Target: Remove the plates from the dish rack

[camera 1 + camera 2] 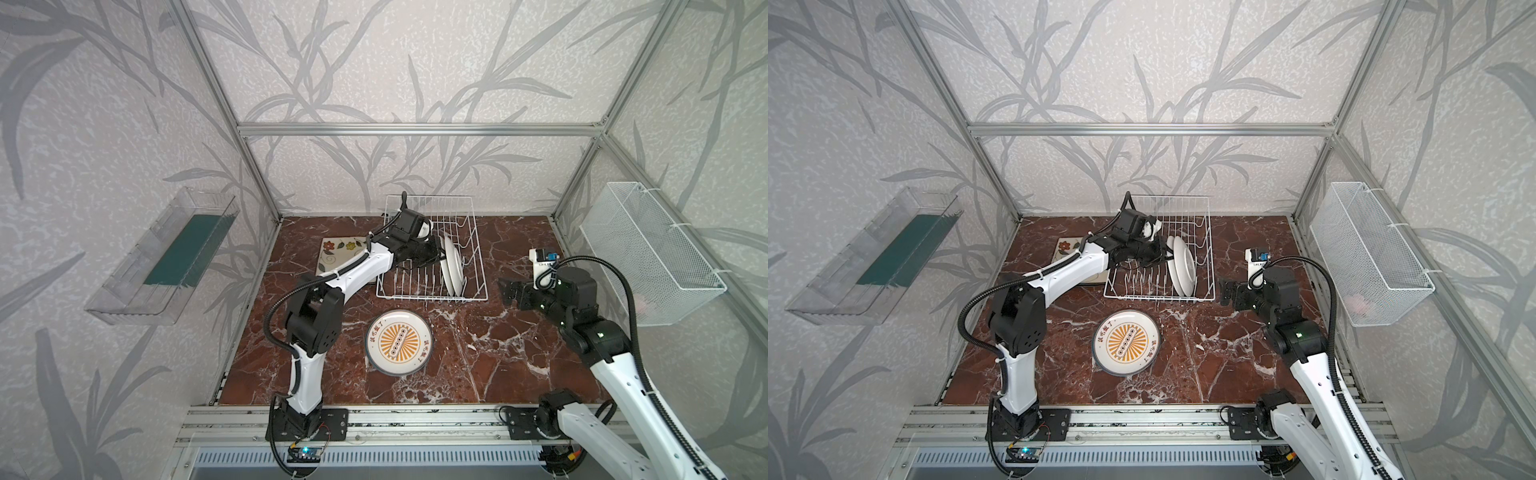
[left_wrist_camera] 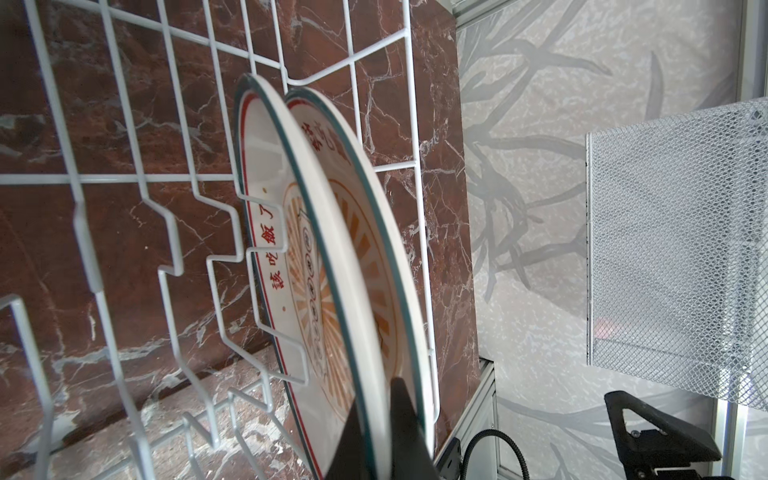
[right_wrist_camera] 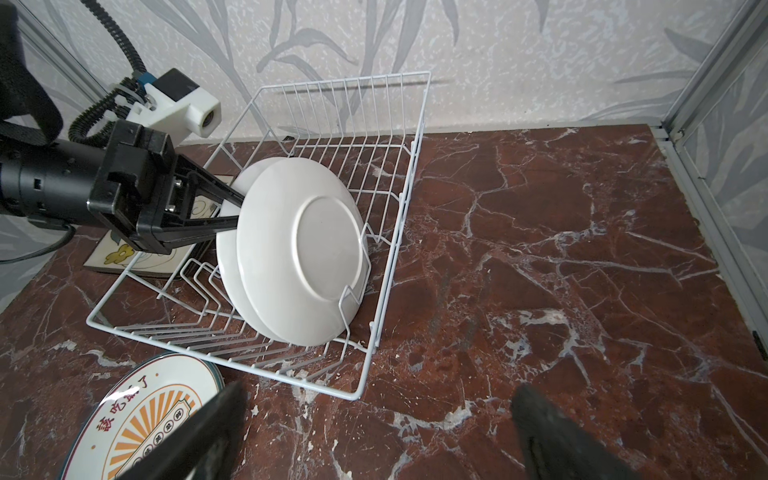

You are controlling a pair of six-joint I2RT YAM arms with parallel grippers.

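Two round white plates (image 3: pixel 291 249) stood upright at the 3 o'clock end of the white wire dish rack (image 1: pixel 430 297). The left tool (image 3: pixel 237 212) was clamped on one plate's rim; the right tool (image 1: pixel 505 291) hung open at the rack's 3 o'clock. The grasp looked made; next came a straight lift clear of the tines.

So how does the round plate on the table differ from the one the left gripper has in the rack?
The table plate lies flat, face up; the rack plate stands on edge. The table plate is untouched; the rack plate's rim is pinched by the left gripper. Both are round, white, with an orange sunburst.
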